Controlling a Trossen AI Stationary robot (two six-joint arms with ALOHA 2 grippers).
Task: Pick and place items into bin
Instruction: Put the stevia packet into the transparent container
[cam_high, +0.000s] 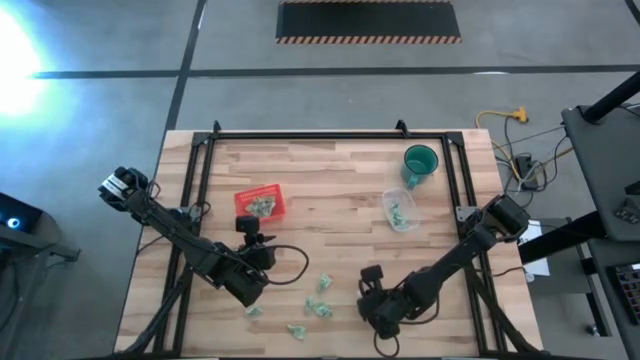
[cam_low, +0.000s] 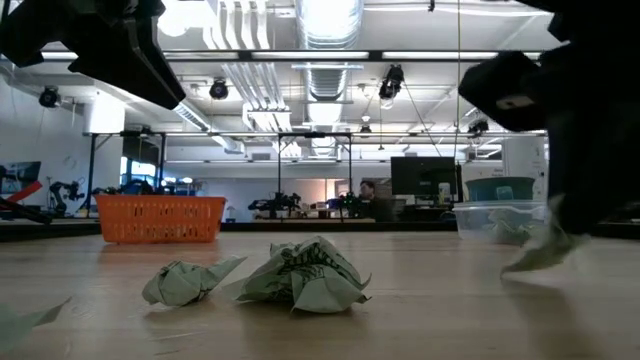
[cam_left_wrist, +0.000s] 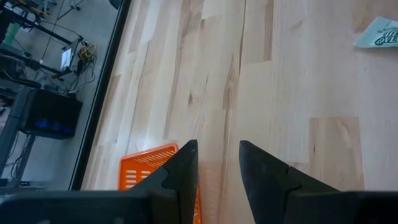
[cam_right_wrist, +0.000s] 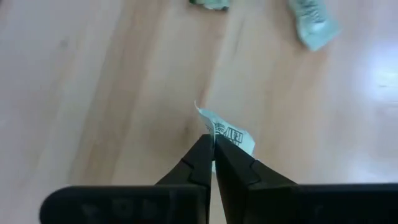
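A: Where are the wrappers?

B: Several crumpled wrappers (cam_high: 322, 308) lie loose on the wooden table (cam_high: 330, 175), low in the overhead frame just left of centre. From table height, two of them sit side by side in the lower middle: a bigger wad (cam_low: 305, 275) and a smaller one (cam_low: 185, 282) just to its left.

A: Is one being held?

B: Yes. The right gripper (cam_right_wrist: 213, 148) has its fingers pinched together on a wrapper (cam_right_wrist: 229, 133), which sticks out past the fingertips. In the overhead frame that gripper (cam_high: 374, 276) is at lower centre. At table height a pale piece (cam_low: 545, 250) hangs under the dark arm at the right edge.

A: And the left one?

B: The left gripper (cam_high: 246, 226) is left of centre in the overhead frame, just below the red tray (cam_high: 240, 199). Its fingers (cam_left_wrist: 180, 168) stand apart with bare wood showing between them, holding nothing. The tray (cam_left_wrist: 142, 169) shows at the lower left of that arm's own picture.

A: What else is on the table?

B: The red tray has wrappers in it. A clear tub (cam_high: 389, 198), right of centre, also holds some, and a green mug (cam_high: 419, 161) stands just above it.
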